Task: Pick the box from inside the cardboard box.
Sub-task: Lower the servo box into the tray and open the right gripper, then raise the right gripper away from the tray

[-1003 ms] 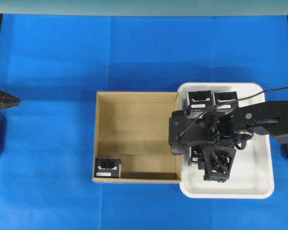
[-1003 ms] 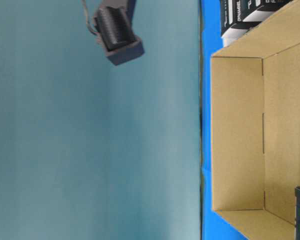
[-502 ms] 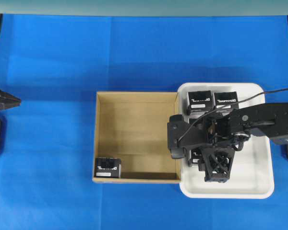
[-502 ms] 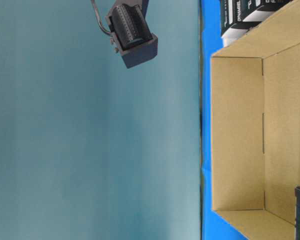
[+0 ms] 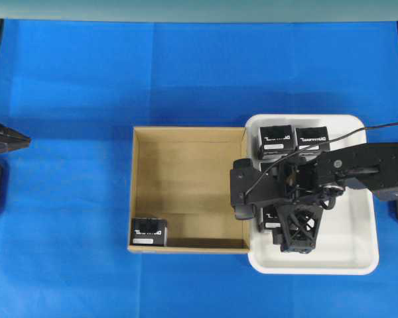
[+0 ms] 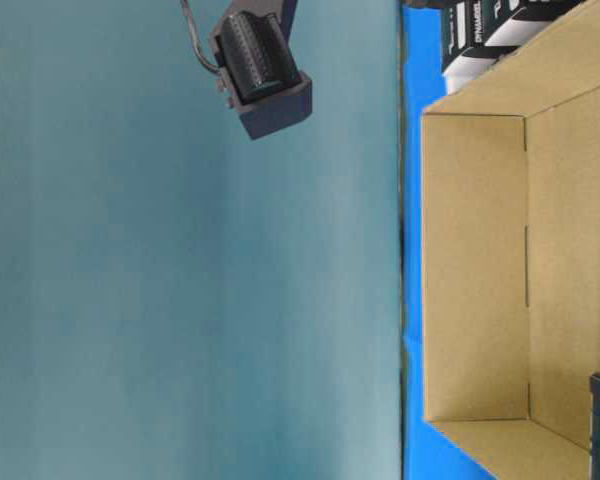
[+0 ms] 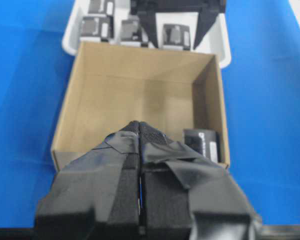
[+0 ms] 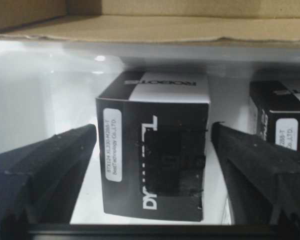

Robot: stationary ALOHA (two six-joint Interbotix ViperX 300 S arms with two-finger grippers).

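Observation:
The cardboard box [image 5: 190,136] lies in the middle of the blue table. One black box [image 5: 149,232] stands inside it, in its near left corner, also seen as the box [image 7: 202,144] in the left wrist view. My right gripper [image 8: 154,129] is over the white tray [image 5: 348,255] and open. Another black box [image 8: 155,150] stands on the tray floor between its fingers [image 8: 45,165], with a gap on each side. My left gripper [image 7: 140,125] is shut and empty, hanging back at the table's left edge [image 5: 6,139], facing the carton.
Two more black boxes [image 5: 276,140] [image 5: 312,139] stand at the tray's far end. The tray touches the carton's right wall. The right arm [image 5: 371,165] reaches in from the right. Blue cloth surrounds both containers.
My right gripper's jaws have opened, letting go of the black box that now stands in the tray. The arm has barely moved. The left arm has not moved.

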